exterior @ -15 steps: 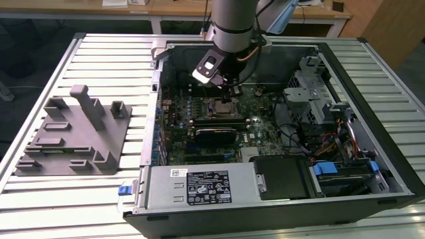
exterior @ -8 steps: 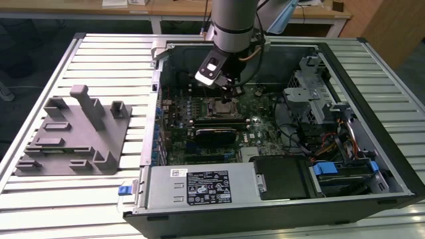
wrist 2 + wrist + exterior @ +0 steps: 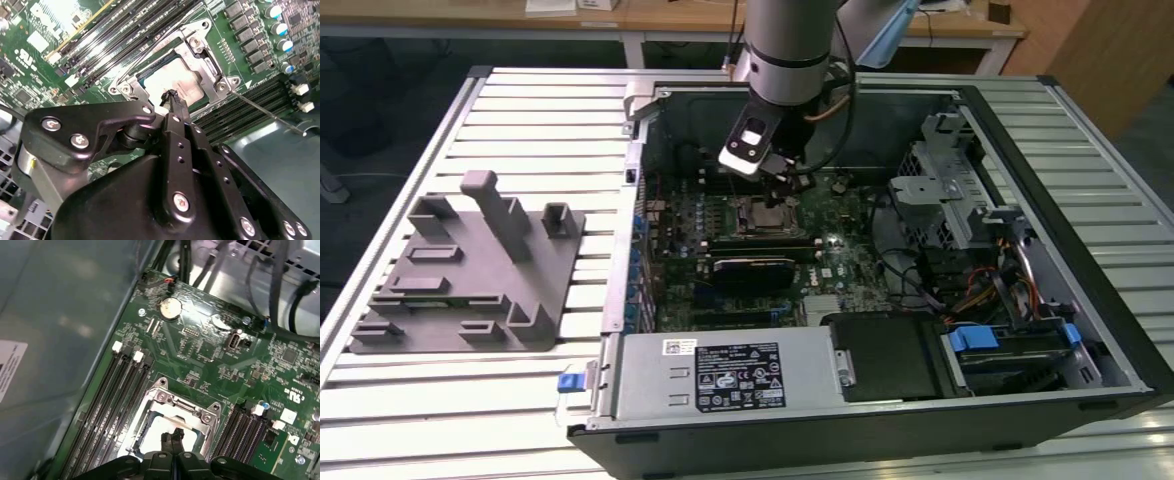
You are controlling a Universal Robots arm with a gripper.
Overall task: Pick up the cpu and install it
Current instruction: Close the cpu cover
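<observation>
The cpu (image 3: 186, 81) lies flat inside the metal socket frame (image 3: 197, 47) on the green motherboard, its pale silvery top facing up. It appears again as a bright square (image 3: 156, 434) in the first wrist view. My gripper (image 3: 173, 97) hangs just above the cpu's near edge with its two black fingers pressed together and nothing between them. In the exterior view the gripper (image 3: 781, 176) is inside the open computer case, a little above the socket (image 3: 765, 214). Whether the fingertips touch the chip I cannot tell.
Memory slots (image 3: 117, 390) run along both sides of the socket. A thin socket lever (image 3: 265, 110) sticks out beside it. The case holds a power supply (image 3: 720, 375), a drive cage (image 3: 947, 190) and cables. A grey fixture with upright posts (image 3: 467, 270) sits at the exterior view's left.
</observation>
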